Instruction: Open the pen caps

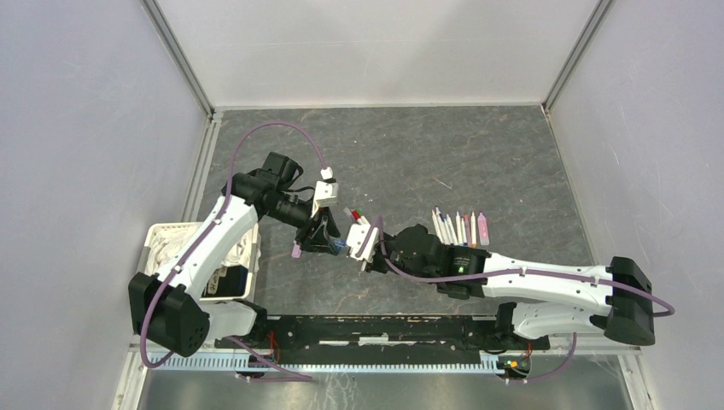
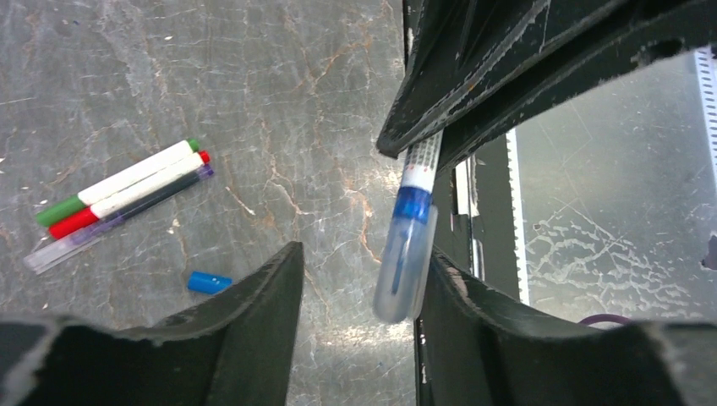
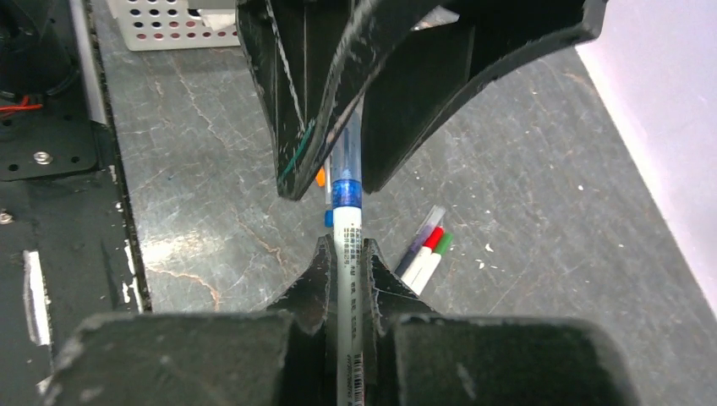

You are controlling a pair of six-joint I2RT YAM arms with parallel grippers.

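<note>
Nearest the arm bases, down and to the left of the blue pen (image 3: 347,227): a white basket (image 3: 161,25) with round holes in its side.

Next, the blue pen itself, up off the grey surface (image 1: 478,162). White body squeezed tight in the right fingers (image 3: 314,283). On its end, a see-through cap (image 2: 404,271) with blue inside, not off yet. Around that cap, the left fingers (image 2: 254,313), standing apart and not squeezing. One finger touching the cap, the other well away from it.

Under and just beside the blue pen, little loose things on the surface: a blue cap (image 2: 209,282), an orange bit (image 3: 320,176) half hidden by a finger, and, further left, a lilac cap (image 1: 296,251).

To the right of the blue pen, near it: a row of pens (image 1: 457,229) lying side by side. Mostly white bodies, with a pink one at the right end.

Just behind the blue pen: three pens (image 2: 118,199) lying together and touching. One with a green end, one with a red end, one dark with a see-through cap.

Farthest back from the blue pen: the white walls (image 1: 376,51).
</note>
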